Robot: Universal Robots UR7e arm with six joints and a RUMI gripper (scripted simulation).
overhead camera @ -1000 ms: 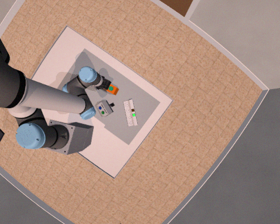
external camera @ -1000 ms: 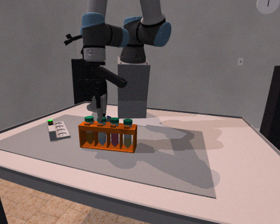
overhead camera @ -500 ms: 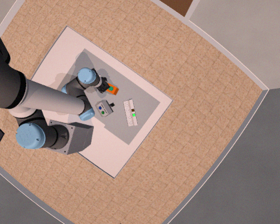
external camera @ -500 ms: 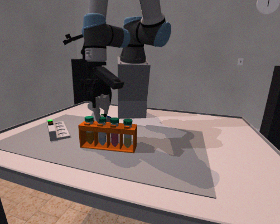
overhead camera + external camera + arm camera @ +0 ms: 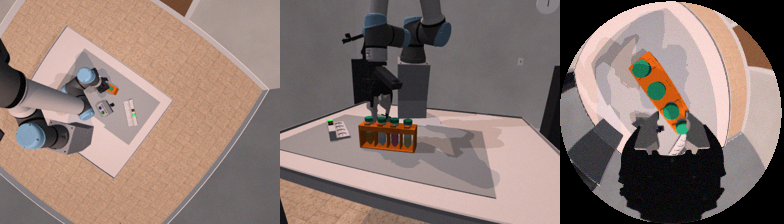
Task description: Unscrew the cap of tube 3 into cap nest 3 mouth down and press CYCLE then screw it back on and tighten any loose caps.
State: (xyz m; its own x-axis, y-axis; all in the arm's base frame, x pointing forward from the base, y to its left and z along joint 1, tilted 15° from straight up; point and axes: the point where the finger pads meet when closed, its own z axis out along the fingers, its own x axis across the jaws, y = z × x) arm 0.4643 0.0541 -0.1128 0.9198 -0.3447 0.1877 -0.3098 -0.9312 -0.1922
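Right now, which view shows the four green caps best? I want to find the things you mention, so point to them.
Exterior: all four green caps (image 5: 368,118) (image 5: 111,88) (image 5: 656,90) sit in a row there, seen from the side above the orange rack (image 5: 387,127). Wrist also shows all four, but from above, so height is hard to judge. Top shows only a green patch beside the gripper (image 5: 108,83).

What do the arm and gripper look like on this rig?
The arm has grey tubes, dark grey joint housings and light blue rounded joint caps. The black two-jaw gripper has grey tapering fingers.
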